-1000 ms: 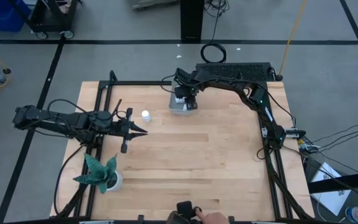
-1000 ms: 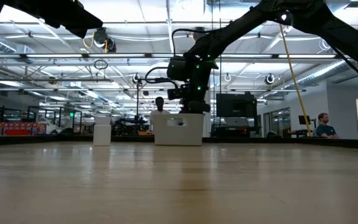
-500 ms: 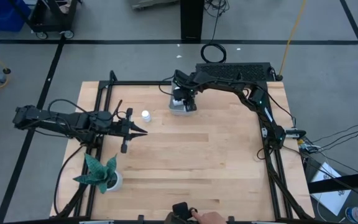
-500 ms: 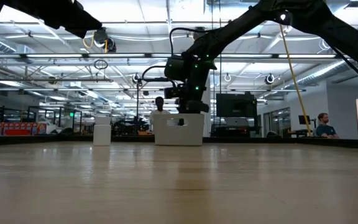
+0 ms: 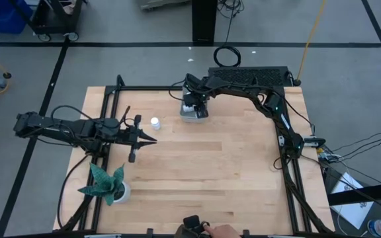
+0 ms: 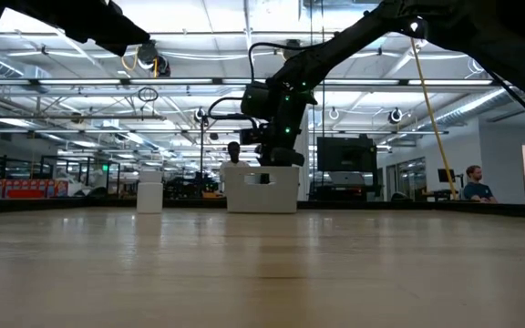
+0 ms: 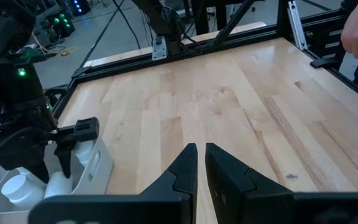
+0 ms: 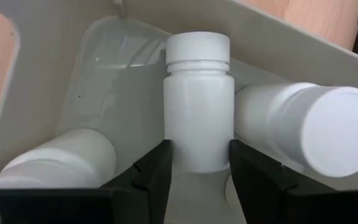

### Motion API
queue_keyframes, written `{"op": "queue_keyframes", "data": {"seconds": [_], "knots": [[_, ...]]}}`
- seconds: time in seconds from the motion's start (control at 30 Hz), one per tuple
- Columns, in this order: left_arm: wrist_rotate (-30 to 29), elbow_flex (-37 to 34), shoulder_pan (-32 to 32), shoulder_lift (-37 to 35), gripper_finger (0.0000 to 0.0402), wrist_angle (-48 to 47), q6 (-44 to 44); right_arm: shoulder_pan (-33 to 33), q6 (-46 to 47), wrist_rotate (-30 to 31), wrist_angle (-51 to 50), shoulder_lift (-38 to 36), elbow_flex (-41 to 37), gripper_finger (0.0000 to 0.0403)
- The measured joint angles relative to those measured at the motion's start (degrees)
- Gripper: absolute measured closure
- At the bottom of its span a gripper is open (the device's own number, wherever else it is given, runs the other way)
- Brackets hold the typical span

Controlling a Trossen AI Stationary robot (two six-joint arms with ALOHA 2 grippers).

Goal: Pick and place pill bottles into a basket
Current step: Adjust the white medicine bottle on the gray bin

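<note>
Right gripper (image 8: 197,165): upper centre of the high view, down inside the basket (image 5: 192,114), fingers clasping a pill bottle (image 8: 197,102) lying on its side.
Basket contents: two bottles lying either side.
Loose bottle (image 5: 155,123): left of the basket.
Left gripper (image 7: 197,163): pinched together, empty, parked centre-left.
Tip: release fully, then lift straight up, avoiding the neighbouring bottles.

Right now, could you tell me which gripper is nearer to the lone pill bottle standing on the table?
Left. The left gripper waits high above the table; the right gripper is farther off, inside the basket.
</note>
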Motion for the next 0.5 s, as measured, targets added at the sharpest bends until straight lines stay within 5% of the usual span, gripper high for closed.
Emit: {"op": "queue_keyframes", "data": {"seconds": [0.5], "knots": [[0.0, 0.0, 0.0, 0.0, 0.0366, -0.3, 0.0, -0.3, 2.1, 1.5, -0.9, -0.7, 0.0, 0.0364]]}}
